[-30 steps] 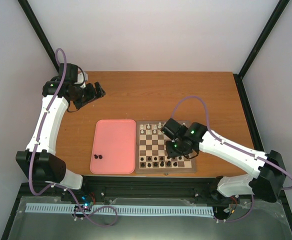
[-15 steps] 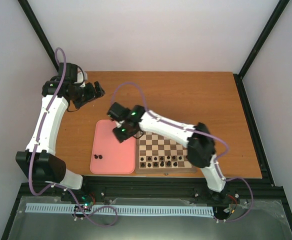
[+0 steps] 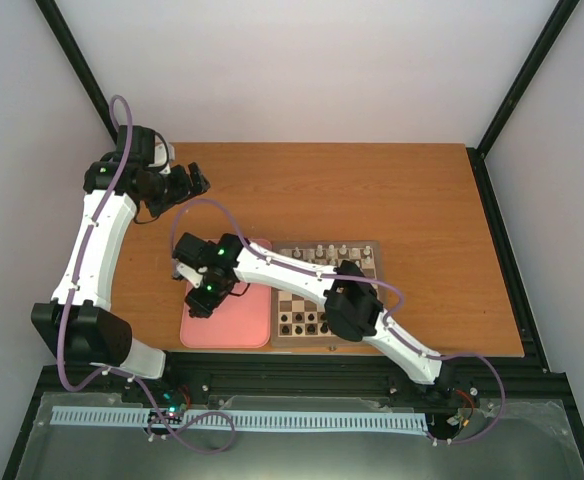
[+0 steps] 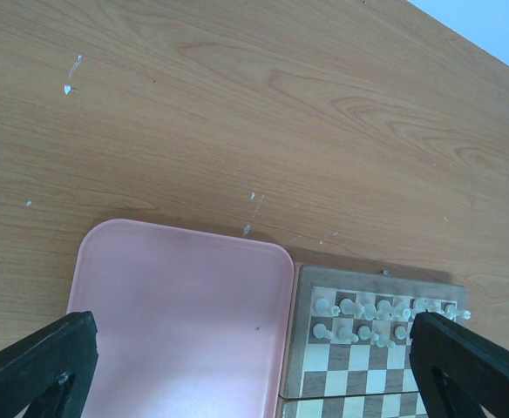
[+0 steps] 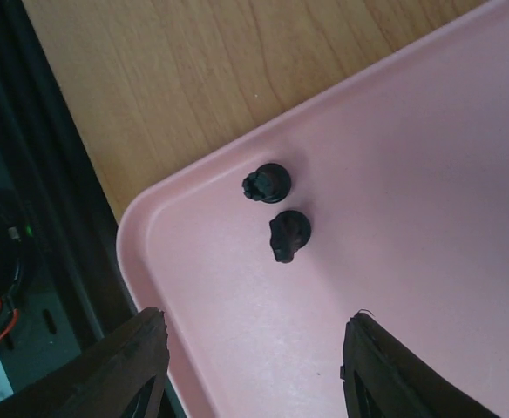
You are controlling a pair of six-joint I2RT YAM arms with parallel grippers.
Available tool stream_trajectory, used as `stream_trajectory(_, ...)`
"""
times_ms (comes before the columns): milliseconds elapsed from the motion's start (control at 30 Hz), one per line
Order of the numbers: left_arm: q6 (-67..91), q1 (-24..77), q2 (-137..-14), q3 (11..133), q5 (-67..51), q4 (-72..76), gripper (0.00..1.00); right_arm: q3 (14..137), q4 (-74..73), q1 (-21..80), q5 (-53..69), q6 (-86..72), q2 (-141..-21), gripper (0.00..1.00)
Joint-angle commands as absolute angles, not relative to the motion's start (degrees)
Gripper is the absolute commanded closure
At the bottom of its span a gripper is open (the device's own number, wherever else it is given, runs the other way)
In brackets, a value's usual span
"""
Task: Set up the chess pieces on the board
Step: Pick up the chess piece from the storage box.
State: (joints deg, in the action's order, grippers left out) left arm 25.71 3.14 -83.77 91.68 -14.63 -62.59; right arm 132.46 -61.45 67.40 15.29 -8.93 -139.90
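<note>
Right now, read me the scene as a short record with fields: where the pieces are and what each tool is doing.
right tool: open, empty, above the pink tray's near-left corner
loose pieces: two black chess pieces close together in that corner
chessboard: right of the tray
white chess pieces: on the far two rows
other black pieces: on the near rows, partly hidden by the right arm
left tool: open, empty, away from the pieces
</note>
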Motion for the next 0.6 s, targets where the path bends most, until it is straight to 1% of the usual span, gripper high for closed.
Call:
stream_trajectory(0, 25.32, 3.48, -82.51, 93.16, -15.06, -62.07, 0.0, 134.54, -63.02, 67.5, 18.46, -6.94, -142.23, 0.44)
stream_trajectory(233, 25.49, 3.48, -82.43, 93.25, -15.29, -61.88, 0.0, 136.76, -62.85, 67.96, 19.76, -6.68, -145.18, 0.46)
stream_trajectory(433, 25.41, 3.51, -82.18, 92.84, -15.29, -61.9, 0.0, 137.17, -60.97, 68.03, 18.17, -7.7, -146.01, 0.46)
stream_trajectory(567, 25.4, 3.44, -81.79, 92.4, -15.38, -61.9, 0.0, 138.21, -60.91, 68.03, 18.28, -7.99, -147.21, 0.48)
